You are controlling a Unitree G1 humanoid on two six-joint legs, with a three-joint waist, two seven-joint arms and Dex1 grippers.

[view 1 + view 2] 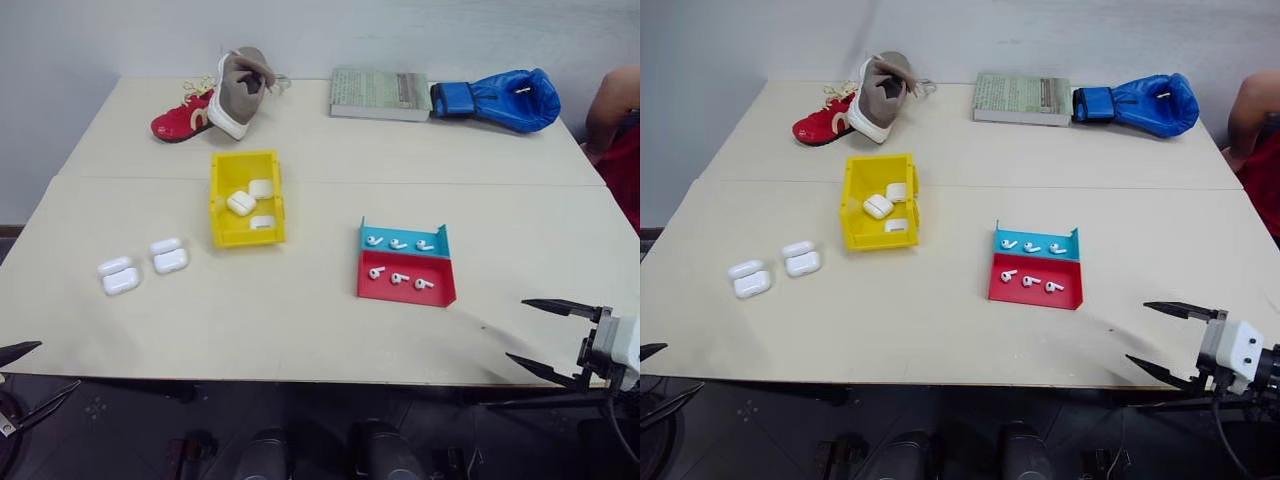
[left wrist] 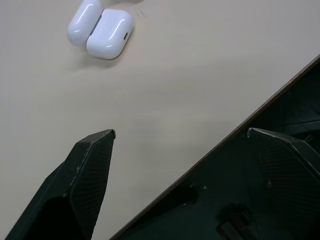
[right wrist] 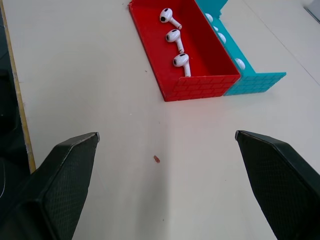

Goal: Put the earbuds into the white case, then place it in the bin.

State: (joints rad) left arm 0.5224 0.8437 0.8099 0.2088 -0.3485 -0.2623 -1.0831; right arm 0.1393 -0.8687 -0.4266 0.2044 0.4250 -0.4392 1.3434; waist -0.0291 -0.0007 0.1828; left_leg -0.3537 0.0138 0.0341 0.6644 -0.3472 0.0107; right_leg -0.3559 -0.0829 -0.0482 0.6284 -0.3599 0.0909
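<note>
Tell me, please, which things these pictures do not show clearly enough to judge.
- Small bright yellow plastic bin: its near wall hides part of the lowest white case; head views.
- Left pincer: cut off by the left picture edge, left eye view.
- Person's arm: cut by the right edge.
- Grey-green book: cover text too small to read.
- Tiny white earbuds in the blue tray section: partly hidden by its wall, right wrist view.

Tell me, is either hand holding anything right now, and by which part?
Nothing is held. The left hand and the right hand are both open and empty, over the near edge of the table.
</note>
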